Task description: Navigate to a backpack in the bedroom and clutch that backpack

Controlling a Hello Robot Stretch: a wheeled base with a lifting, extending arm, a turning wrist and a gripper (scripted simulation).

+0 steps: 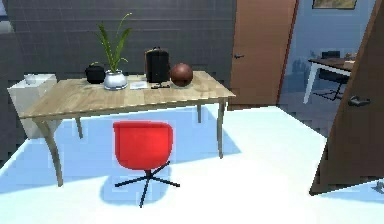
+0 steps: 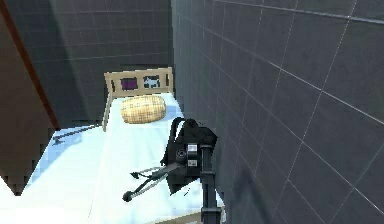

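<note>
A black backpack [image 2: 183, 140] was seen on the bed [image 2: 110, 160], at its right side close against the grey tiled wall [image 2: 290, 110], probably propped there so that it would not topple. Farther off, a yellowish pillow [image 2: 143, 110] was laid before the wooden headboard [image 2: 140, 79]. The arm [image 2: 207, 195] was reached out from the near edge beside the backpack, and the gripper [image 2: 138, 187] was pointed left across the bed; this placing was judged to serve a grasp of the backpack. The gripper was seen to be open, and nothing was held, though the backpack lay just beside it. In the forward view a tabletop [image 1: 90, 98] carrying a potted plant [image 1: 115, 55] and a basketball [image 1: 181, 74] was shown, with a red swivel chair [image 1: 142, 145] set before it.
</note>
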